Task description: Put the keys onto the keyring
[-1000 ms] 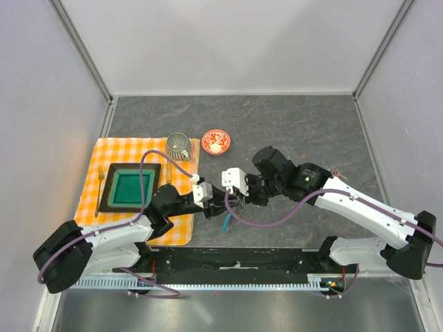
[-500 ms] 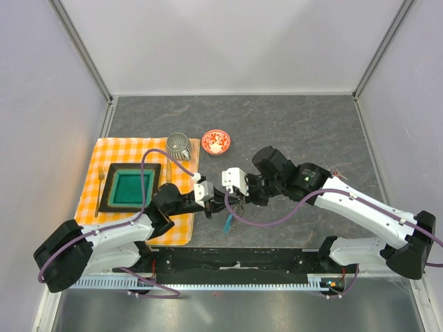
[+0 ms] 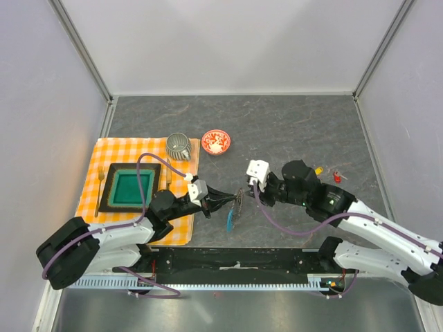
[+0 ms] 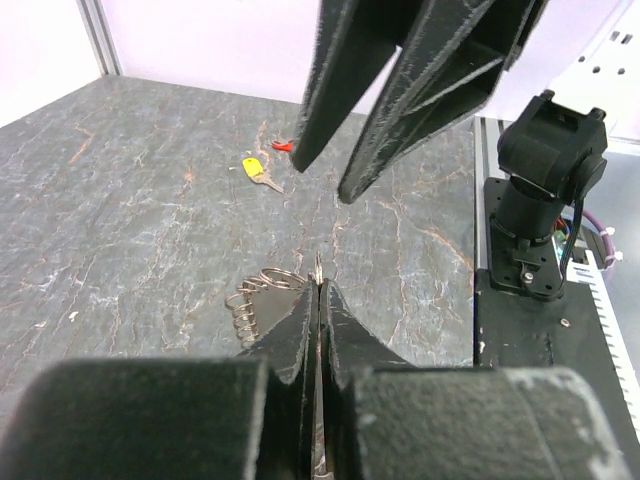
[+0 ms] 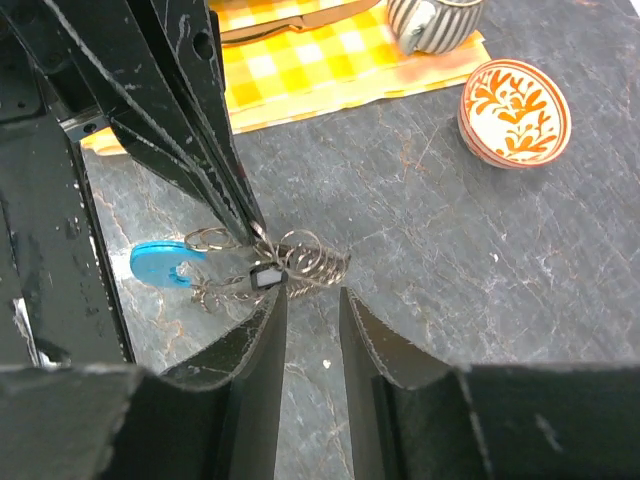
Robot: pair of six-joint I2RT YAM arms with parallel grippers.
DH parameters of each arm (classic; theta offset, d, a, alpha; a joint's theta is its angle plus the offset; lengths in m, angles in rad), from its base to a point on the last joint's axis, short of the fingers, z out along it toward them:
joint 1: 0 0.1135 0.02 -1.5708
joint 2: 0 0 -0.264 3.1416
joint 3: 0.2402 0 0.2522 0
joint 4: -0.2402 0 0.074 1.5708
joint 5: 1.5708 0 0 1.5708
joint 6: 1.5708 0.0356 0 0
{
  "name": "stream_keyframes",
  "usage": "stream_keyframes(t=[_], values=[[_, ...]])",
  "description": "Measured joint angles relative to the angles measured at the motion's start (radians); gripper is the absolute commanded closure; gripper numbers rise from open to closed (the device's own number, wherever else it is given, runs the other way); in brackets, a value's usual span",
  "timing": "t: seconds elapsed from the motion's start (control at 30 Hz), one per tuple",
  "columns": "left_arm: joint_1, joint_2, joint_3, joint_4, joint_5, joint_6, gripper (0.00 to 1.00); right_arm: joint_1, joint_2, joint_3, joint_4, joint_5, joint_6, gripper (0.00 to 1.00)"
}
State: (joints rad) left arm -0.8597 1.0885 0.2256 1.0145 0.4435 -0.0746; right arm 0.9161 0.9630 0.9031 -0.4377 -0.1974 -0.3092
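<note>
blue keyring tag (image 5: 160,262), orange-checked cloth (image 3: 111,153) — red-patterned bowl (image 3: 216,142)

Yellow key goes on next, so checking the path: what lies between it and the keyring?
Bare table between yellow key and keyring, by the left wrist view; overhead, the right arm covers that stretch.

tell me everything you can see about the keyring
The keyring is a bunch of thin grey wire loops, metal by the look, with a bright blue crescent tag at one end and a small black piece among the loops. The shut left gripper pinches it, over the grey table; whether it rests there is unclear. The right gripper stands open just beside it, not touching.
</note>
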Motion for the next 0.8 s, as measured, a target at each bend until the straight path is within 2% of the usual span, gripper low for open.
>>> stream_keyframes(t=[0.17, 0.33, 0.57, 0.8], values=[[0.0, 0.046, -0.032, 0.132, -0.021, -0.042, 0.98, -0.003, -0.138, -0.193, 0.19, 0.02, 0.131, 0.65], [0.0, 0.08, -0.038, 0.201, -0.019, -0.07, 0.98, -0.01, -0.164, -0.329, 0.327, 0.002, 0.215, 0.65], [0.0, 0.094, -0.038, 0.223, 0.011, -0.08, 0.98, -0.105, -0.167, -0.406, 0.481, -0.097, 0.271, 0.63], [0.0, 0.094, -0.038, 0.224, 0.039, -0.08, 0.98, -0.169, -0.16, -0.413, 0.56, -0.251, 0.29, 0.61]])
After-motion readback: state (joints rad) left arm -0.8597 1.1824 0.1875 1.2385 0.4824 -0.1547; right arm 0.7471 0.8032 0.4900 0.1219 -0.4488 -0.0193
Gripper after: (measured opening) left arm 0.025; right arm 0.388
